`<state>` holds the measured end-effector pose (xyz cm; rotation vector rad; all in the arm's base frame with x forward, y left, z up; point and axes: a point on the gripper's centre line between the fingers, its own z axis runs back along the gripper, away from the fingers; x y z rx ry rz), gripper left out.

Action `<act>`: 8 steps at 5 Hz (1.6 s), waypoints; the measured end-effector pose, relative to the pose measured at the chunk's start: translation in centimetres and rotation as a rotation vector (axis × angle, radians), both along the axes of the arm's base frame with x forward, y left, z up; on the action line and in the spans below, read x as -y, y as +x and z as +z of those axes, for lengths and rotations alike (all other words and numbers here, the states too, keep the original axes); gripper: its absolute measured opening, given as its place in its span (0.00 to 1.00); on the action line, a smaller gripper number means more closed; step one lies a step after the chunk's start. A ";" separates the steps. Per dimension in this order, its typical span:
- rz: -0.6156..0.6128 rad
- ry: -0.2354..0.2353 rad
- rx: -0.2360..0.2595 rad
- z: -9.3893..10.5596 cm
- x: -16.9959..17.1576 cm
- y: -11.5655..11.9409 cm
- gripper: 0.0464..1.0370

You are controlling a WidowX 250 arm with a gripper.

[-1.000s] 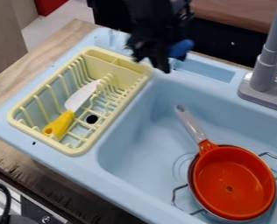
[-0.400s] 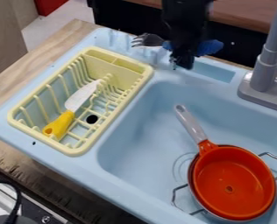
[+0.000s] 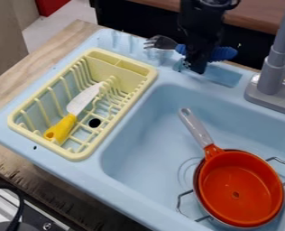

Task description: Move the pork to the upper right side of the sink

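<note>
My gripper (image 3: 195, 66) hangs over the back rim of the light-blue sink (image 3: 154, 155), left of the faucet. It is shut on a fork with a blue handle (image 3: 223, 53). The silvery tines (image 3: 160, 43) stick out to the left of the fingers and the handle to the right, with the middle of the fork hidden by the gripper. The fork lies roughly level across the back ledge. No pork can be made out.
A yellow dish rack (image 3: 79, 156) holding a yellow-handled knife (image 3: 80, 103) stands at the left. An orange pan (image 3: 238, 187) sits on a metal pot in the basin. The grey faucet (image 3: 273, 67) rises at the right.
Together, the gripper and fork have moved right along the sink's back rim. The tines, hidden behind the arm at first, now show. Rack, knife and pan have stayed put.
</note>
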<state>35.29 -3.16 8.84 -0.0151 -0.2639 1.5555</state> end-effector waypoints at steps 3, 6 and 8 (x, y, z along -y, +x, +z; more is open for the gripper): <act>-0.065 0.013 -0.041 -0.6 0.2 0.0 0.70; -0.094 0.008 -0.038 -0.3 0.0 -0.9 0.96; -0.282 0.005 0.012 1.6 -0.4 -4.5 0.96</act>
